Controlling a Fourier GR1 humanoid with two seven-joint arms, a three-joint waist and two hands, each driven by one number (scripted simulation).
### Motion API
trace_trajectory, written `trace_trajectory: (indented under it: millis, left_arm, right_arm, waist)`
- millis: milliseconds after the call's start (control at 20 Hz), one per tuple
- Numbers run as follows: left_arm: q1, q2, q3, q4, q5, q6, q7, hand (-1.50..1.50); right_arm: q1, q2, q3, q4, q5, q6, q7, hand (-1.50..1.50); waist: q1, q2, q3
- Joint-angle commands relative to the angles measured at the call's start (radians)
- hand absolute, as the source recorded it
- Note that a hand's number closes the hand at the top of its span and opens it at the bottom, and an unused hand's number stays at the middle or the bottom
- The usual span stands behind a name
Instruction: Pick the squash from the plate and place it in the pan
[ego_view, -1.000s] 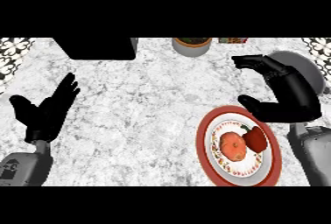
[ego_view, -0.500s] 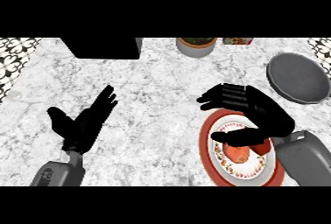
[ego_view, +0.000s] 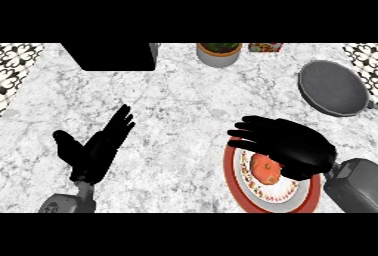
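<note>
While it lies on the plate (ego_view: 238, 186), the squash (ego_view: 266, 168) shows as a rounded orange-red lump with a mottled, slightly darker skin, sitting on the white middle of the dish. Only part of it can be seen, since its upper and right sides are covered by the robot's right hand (ego_view: 295, 145). The plate has a broad red rim and an inner ring of small coloured marks around the white centre, and it sits near the lower right of the marble counter (ego_view: 184, 100).

That right hand hangs over the upper half of the plate, palm down, with its fingers stretched out toward the view's left and spread a little apart. The thumb (ego_view: 299, 172) bends down beside the squash on its right. The fingers are not curled round the squash; whether the palm touches it cannot be told. The grey forearm (ego_view: 353, 187) comes in from the lower right corner.

Up and to the right of the plate, well apart from it, lies the grey round pan (ego_view: 334, 87), close to the counter's right edge.

On the left side of the counter the left hand (ego_view: 96, 147) rests open, fingers straight and pointing up and to the right, thumb out to the left, holding nothing.

Along the far edge stand a black box (ego_view: 111, 55) and a round pot (ego_view: 218, 52).
</note>
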Motion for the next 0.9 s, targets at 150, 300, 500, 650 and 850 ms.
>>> trace_trajectory:
  millis: [150, 300, 500, 650, 850]
  left_arm:
    - [0.013, 0.002, -0.007, -0.023, -0.006, 0.004, 0.016, 0.00]
    - [0.031, 0.003, 0.012, -0.010, 0.008, -0.006, -0.009, 0.00]
    - [0.003, 0.013, 0.019, -0.044, 0.013, -0.004, 0.037, 0.00]
    - [-0.014, 0.006, 0.022, -0.056, 0.003, 0.013, 0.056, 0.00]
    - [-0.011, -0.031, 0.004, -0.032, -0.024, 0.008, 0.049, 0.00]
  right_arm:
    - [-0.051, -0.013, 0.224, -0.146, 0.364, 0.227, 0.370, -1.50]
    - [-0.042, -0.010, 0.302, -0.184, 0.449, 0.402, 0.489, -1.50]
    - [0.017, 0.075, 0.409, -0.226, 0.554, 0.580, 0.652, -1.50]
    - [0.127, 0.181, 0.498, -0.190, 0.639, 0.598, 0.775, -1.50]
    - [0.137, 0.239, 0.438, -0.116, 0.653, 0.609, 0.748, -1.50]
  waist:
    - [-0.005, -0.006, -0.001]
    - [-0.008, -0.003, -0.001]
    - [-0.007, 0.005, 0.002]
    - [-0.004, 0.010, 0.004]
    - [0.003, 0.014, 0.004]
